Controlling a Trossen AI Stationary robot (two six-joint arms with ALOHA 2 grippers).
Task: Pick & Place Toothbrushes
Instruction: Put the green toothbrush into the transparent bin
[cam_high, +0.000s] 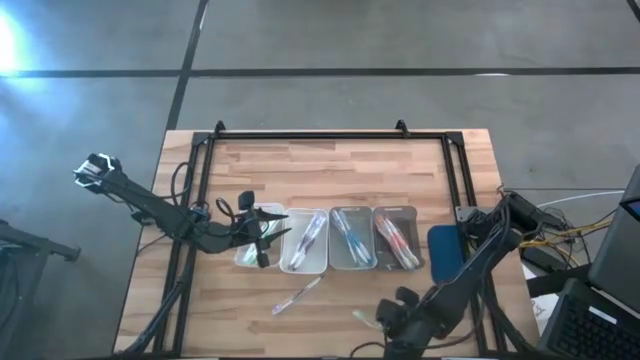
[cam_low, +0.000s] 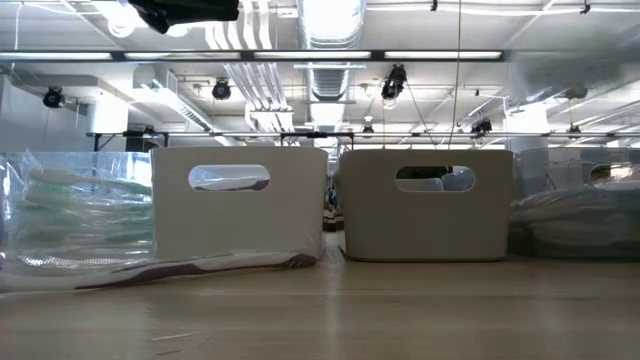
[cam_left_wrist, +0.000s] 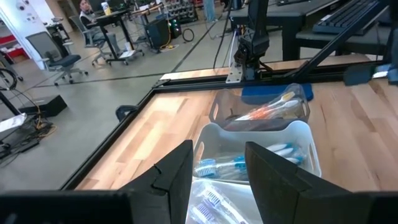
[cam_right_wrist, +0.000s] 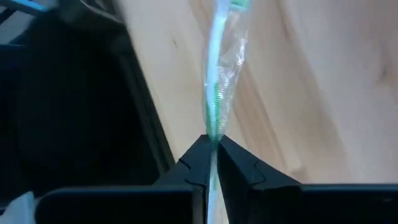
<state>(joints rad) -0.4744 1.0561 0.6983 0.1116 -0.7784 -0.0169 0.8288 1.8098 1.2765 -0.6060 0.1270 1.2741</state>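
Note:
Four clear trays (cam_high: 305, 264) stand in a row mid-table, each with wrapped toothbrushes (cam_high: 352, 236) lying in it. Blue ones (cam_left_wrist: 224, 167) and red-orange ones (cam_left_wrist: 267, 112) show in the left wrist view. One loose toothbrush (cam_high: 298, 296) lies flat on the wood in front of the trays; the low view also shows this loose toothbrush (cam_low: 200, 268). My left gripper (cam_high: 278, 228) hangs open over the left end of the row, nothing between its fingers (cam_left_wrist: 273, 180). Near the front edge, my right gripper (cam_high: 380, 320) is shut on a green toothbrush (cam_high: 362, 318). My right gripper pinches the green toothbrush in its clear wrapper between the two fingertips (cam_right_wrist: 198, 158), on the part by its ribbed green grip (cam_right_wrist: 215, 127). The fingers slant steeply down from above and lie in line with the stick. The rest (cam_right_wrist: 222, 56) juts ahead over the wood.
A blue pad (cam_high: 445, 250) lies right of the trays. A black rail frame (cam_high: 330, 135) runs along the table's far and side edges. Cables and equipment (cam_high: 560, 240) sit off the right edge. Bare wood (cam_high: 330, 175) lies behind the trays.

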